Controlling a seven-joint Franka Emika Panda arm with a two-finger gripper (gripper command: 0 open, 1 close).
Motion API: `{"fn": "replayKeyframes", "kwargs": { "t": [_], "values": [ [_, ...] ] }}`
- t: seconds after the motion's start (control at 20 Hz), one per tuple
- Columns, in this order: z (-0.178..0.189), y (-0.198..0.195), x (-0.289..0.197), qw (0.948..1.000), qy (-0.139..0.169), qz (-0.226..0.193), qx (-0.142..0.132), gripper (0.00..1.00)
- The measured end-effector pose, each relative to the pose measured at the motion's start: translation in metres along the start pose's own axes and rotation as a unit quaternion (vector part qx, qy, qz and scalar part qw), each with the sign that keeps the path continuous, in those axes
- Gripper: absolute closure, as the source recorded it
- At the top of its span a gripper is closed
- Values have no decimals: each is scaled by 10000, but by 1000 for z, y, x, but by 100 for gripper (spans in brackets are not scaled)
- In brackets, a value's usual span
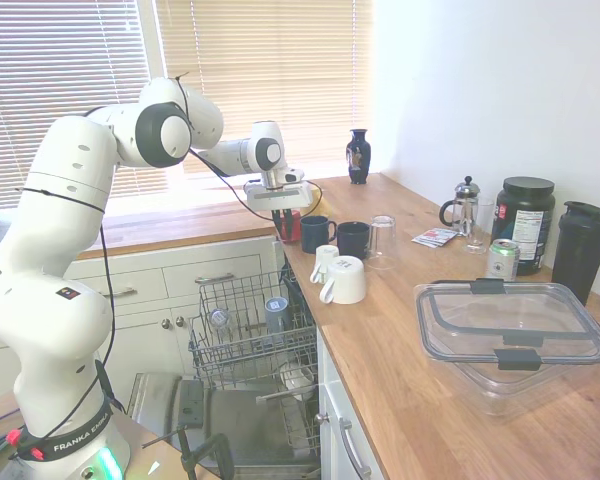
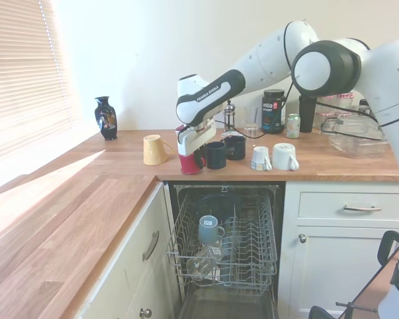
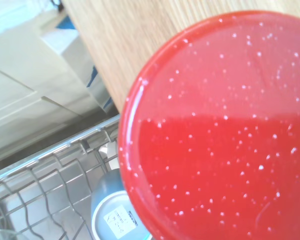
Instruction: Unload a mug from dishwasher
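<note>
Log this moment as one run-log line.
gripper: on small glossy red mug | mug: at wooden counter edge, above open dishwasher's grey wire rack | neighbours: navy mugs beside | finger state: unclear

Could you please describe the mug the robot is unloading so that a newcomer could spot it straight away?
Find the wooden countertop above the open dishwasher. At its front edge, a row of mugs stands under the robot's hand. The red mug is second from the window end of that row, the only red one, beside two navy mugs.

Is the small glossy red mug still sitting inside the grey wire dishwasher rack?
No, the red mug stands on the wooden countertop, above the rack.
</note>
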State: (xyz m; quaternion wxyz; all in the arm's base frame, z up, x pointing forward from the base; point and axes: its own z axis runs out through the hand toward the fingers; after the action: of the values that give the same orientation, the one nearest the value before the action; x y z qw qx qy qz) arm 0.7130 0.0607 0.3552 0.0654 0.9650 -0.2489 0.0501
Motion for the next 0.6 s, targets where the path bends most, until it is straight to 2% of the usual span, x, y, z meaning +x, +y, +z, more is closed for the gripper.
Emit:
{"fn": "replayKeyframes", "kwargs": {
  "t": [0.4,0.45,0.6],
  "values": [
    [12,8,24,9997,4,252,-1,100],
    [12,8,27,9996,-8,276,-4,0],
    [10,7,31,9992,-177,341,-50,0]
  ]
}}
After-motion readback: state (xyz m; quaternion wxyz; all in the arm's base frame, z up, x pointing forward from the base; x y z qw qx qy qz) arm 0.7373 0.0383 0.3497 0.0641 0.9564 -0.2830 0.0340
